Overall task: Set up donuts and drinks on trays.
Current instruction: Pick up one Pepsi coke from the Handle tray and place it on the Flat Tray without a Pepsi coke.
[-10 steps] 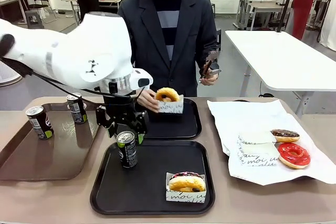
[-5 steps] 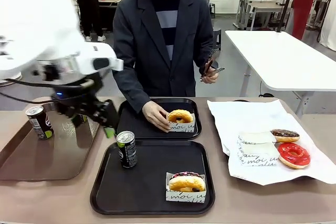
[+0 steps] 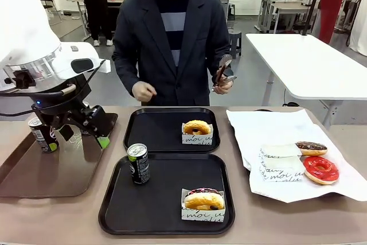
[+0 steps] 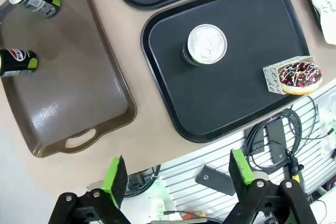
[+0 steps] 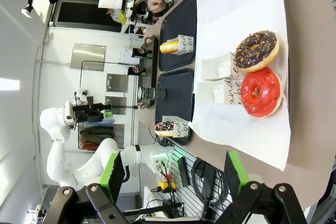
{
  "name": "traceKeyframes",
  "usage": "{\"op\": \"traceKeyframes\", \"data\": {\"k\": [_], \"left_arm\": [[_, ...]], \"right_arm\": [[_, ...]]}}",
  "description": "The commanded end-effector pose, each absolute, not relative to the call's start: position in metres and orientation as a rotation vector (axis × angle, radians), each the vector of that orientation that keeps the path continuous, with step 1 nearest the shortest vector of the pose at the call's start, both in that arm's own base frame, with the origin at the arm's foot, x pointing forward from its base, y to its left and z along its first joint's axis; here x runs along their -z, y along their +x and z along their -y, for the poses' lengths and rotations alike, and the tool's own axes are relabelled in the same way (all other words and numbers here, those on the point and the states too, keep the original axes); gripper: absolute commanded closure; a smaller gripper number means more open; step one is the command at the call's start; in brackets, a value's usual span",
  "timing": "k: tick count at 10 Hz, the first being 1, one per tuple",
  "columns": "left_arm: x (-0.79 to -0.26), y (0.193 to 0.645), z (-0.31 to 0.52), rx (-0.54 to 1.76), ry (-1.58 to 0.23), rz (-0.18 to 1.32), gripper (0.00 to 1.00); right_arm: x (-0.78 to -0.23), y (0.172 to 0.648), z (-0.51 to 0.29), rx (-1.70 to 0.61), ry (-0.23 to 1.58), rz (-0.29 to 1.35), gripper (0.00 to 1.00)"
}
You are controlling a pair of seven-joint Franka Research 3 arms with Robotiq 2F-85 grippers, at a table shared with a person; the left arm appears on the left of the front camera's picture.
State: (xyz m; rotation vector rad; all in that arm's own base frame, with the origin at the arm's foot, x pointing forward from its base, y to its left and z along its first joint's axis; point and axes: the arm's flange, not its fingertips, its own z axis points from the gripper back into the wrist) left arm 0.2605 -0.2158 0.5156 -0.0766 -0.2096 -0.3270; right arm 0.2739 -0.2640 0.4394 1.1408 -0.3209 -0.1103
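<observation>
Front view: left hand (image 3: 85, 136) released, by brown tray (image 3: 34, 183); can (image 3: 138, 163) on near tray (image 3: 166, 213), to its right.

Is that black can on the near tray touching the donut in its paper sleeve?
Apart. In the front view a stretch of bare near tray lies between the can and the donut.

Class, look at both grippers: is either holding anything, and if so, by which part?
Nothing is held. The left gripper is wide open with nothing between its jaws, and the right gripper is open and empty too.
</observation>
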Motion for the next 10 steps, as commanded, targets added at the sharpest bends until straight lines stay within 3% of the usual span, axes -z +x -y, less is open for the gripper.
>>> {"op": "traceKeyframes", "data": {"k": [1,3,4,6,10], "left_arm": [[-0.518,0.262,0.221,0.336,-0.075,0.208,0.0],[-0.516,0.259,0.219,0.334,-0.072,0.212,0.0],[-0.526,0.285,0.207,0.282,-0.04,0.241,0.0],[-0.537,0.322,0.163,0.205,-0.16,0.201,0.0],[-0.526,0.354,0.076,0.023,-0.158,0.205,0.0]], "right_arm": [[-0.439,0.275,0.264,0.103,1.162,0.347,0.0],[-0.439,0.275,0.264,0.103,1.162,0.347,0.0],[-0.439,0.275,0.264,0.103,1.162,0.347,0.0],[-0.439,0.275,0.264,0.103,1.162,0.347,0.0],[-0.439,0.275,0.264,0.103,1.162,0.347,0.0]]}}
